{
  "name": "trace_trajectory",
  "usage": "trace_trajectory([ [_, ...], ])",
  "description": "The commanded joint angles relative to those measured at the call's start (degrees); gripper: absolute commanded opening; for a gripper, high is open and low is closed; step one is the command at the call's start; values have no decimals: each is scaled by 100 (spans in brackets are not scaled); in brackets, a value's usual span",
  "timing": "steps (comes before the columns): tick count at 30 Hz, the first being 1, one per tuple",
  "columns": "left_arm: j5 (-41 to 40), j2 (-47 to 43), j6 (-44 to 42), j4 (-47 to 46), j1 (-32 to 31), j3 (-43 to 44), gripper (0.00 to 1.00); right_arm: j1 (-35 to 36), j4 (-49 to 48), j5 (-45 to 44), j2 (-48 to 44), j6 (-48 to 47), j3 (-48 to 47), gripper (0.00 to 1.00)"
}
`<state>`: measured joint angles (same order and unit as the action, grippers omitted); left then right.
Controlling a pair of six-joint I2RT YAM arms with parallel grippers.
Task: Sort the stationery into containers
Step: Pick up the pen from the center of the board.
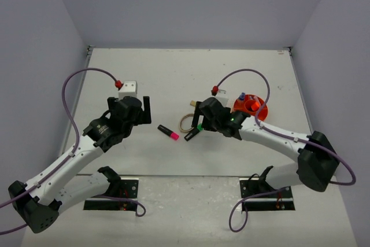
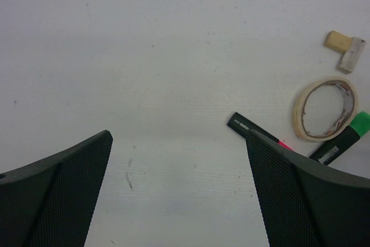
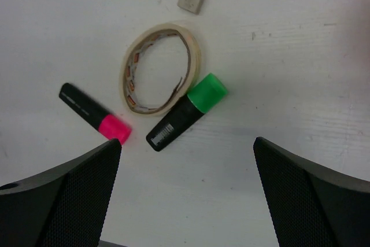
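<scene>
My left tool (image 1: 147,108) stands with jaws wide apart, gripping nothing, over bare worktop (image 1: 173,73). Its right finger (image 2: 300,201) cuts off the pink-ended highlighter (image 1: 168,132), which lies flat between my two tools. Next comes the roll of tan masking tape (image 3: 126,73), with the green-capped highlighter (image 3: 185,111) touching its near edge. My right tool (image 3: 188,142) is also spread wide and empty, the green one just ahead of the gap. Beyond the tape sits a tan block (image 2: 337,40) — cropped in my right wrist view. Farthest right is the orange pot (image 1: 251,105), partly hidden by my arm — its contents are hard to make out.
</scene>
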<state>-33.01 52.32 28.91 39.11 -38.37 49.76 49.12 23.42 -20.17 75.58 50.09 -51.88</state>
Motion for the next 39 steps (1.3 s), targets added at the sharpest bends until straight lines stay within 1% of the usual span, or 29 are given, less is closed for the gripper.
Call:
trace_trajectory([
  [1,-35,-102,-23,-153,23,25,100,62,454,233,513,1023,-405,99],
  [5,76,-102,-87,-191,25,11,100,56,1333,-145,1164,2048,-898,98],
  [7,127,-99,-109,-214,29,-1,100,60,1640,-206,1495,2259,-1134,96],
  [10,161,-105,-137,-220,25,8,100,45,1619,-31,1767,2304,-1281,89],
  [11,164,-114,-140,-226,23,2,100,39,1704,16,1966,2327,-1466,86],
  [13,179,-139,-147,-236,23,-1,100,36,2142,-19,2321,2575,-1802,77],
  [15,187,-161,-148,-238,31,-7,100,27,2304,-59,2417,2751,-1868,73],
  [22,298,-211,-208,-317,23,-36,100,-124,2299,-275,2437,3053,-1677,68],
  [26,301,-208,-210,-308,23,-40,100,-375,2270,-177,2729,2912,-1748,68],
  [31,303,-241,-218,-324,23,-53,100,-436,2012,-185,2798,2837,-1683,65],
  [35,320,-183,-238,-325,25,-45,100,-467,1971,-211,2982,2647,-1876,65],
  [39,331,-170,-245,-330,23,-49,100,-474,1770,-146,2976,2611,-1832,65],
])
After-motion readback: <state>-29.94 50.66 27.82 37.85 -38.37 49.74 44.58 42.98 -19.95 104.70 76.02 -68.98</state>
